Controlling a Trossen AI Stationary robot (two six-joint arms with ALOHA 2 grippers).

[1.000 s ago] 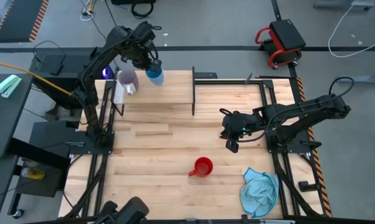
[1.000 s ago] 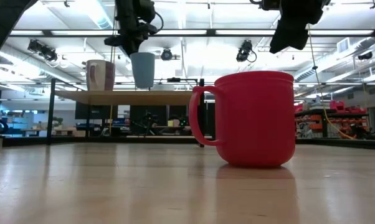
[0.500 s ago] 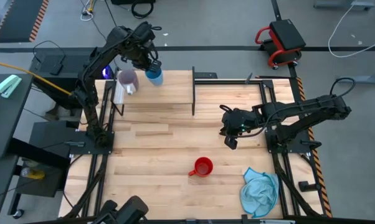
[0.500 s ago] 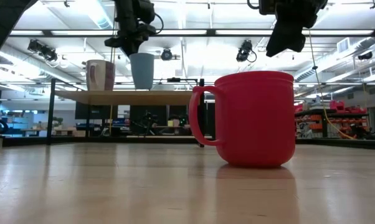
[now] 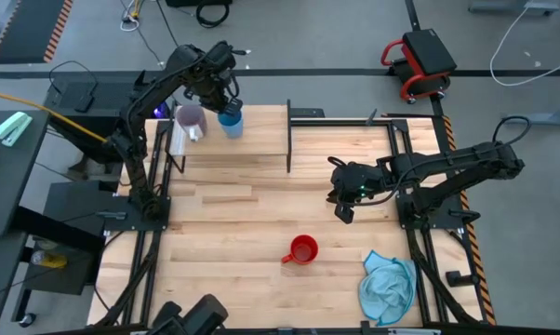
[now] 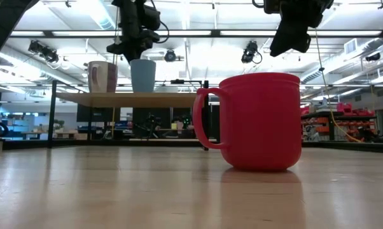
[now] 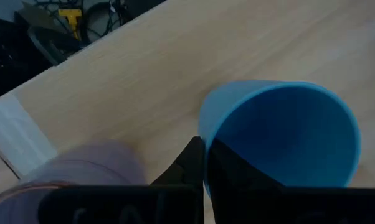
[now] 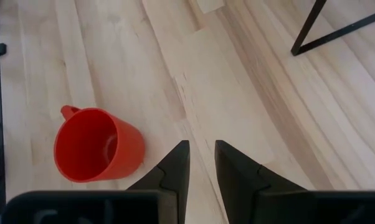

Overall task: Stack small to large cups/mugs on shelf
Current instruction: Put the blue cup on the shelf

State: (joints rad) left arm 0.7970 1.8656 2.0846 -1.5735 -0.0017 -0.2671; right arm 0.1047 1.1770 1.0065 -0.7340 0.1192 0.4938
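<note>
The light blue cup (image 5: 230, 122) (image 6: 142, 75) stands upright on the shelf (image 5: 257, 138) (image 6: 115, 98), close beside the pale purple cup (image 5: 191, 119) (image 6: 102, 76), which also rests on its base there. My left gripper (image 5: 220, 102) (image 7: 203, 168) is above the blue cup, shut on its rim. The red cup (image 5: 303, 249) (image 8: 97, 144) stands on the tabletop with its handle toward the table's left. My right gripper (image 5: 345, 214) (image 8: 202, 158) hovers to the right of and beyond the red cup, its fingers a narrow gap apart, touching nothing. My left gripper pinches the blue cup's rim (image 7: 207, 134) on the side facing the purple cup. One finger (image 7: 189, 163) is outside the wall and the other inside the hollow. It comes from above, pointing down. The cup stands upright with its base on the shelf board.
A light blue cloth (image 5: 389, 284) lies crumpled at the table's near right corner. The shelf's black legs (image 8: 318, 28) stand on the tabletop beyond the right gripper. Bare wood shows on the right part of the shelf board (image 5: 266, 121) and around the red cup.
My left gripper has come down, setting the blue cup from just above the shelf onto the board next to the purple cup, still shut on its rim. My right gripper has drifted slightly toward the table's left.
</note>
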